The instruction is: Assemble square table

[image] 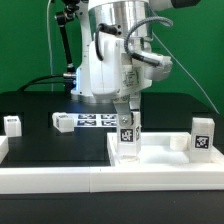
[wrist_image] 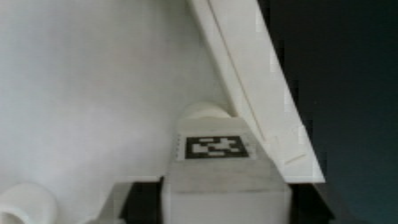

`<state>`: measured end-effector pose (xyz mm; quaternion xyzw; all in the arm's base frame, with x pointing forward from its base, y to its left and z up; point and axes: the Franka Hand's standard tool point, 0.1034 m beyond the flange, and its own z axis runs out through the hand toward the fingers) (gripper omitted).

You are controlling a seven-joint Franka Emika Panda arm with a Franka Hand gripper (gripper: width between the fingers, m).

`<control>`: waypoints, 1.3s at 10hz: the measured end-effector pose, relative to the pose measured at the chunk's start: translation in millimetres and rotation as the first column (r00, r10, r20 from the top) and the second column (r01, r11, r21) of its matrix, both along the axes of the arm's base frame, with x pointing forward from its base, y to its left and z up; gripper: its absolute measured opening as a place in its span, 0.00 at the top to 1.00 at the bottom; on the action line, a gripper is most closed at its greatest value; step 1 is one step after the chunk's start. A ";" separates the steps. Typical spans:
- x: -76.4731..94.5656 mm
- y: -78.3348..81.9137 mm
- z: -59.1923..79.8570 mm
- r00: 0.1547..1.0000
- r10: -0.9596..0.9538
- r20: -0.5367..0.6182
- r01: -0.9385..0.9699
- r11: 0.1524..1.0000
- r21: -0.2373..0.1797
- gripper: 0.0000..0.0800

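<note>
The white square tabletop point(image: 168, 158) lies at the exterior view's right, with its raised rim up. My gripper point(image: 128, 118) is shut on a white block leg point(image: 128, 140) and holds it upright over the tabletop's near-left part; I cannot tell if it touches. In the wrist view the gripper point(wrist_image: 217, 202) has its dark fingers point(wrist_image: 146, 198) on both sides of the tagged leg point(wrist_image: 219, 150), which sits next to the tabletop's rim point(wrist_image: 246, 70). A second leg point(image: 203, 136) stands at the tabletop's right end. Two more legs point(image: 12, 124) point(image: 63, 122) lie on the black table at the left.
The marker board point(image: 100, 121) lies behind the gripper at the robot's base. A long white border bar point(image: 60, 180) runs along the front edge. A rounded white bump point(wrist_image: 25, 205) shows on the tabletop surface beside the fingers.
</note>
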<state>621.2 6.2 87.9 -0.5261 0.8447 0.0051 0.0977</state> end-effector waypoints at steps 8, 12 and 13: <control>-0.4 0.4 -0.4 0.888 0.459 0.033 -0.455 0.886 -0.087 0.19; 0.4 -2.3 -0.4 0.707 0.707 0.034 -0.694 0.702 -0.161 0.19; 0.4 -2.4 -0.4 0.662 0.749 0.030 -0.734 0.656 -0.173 0.19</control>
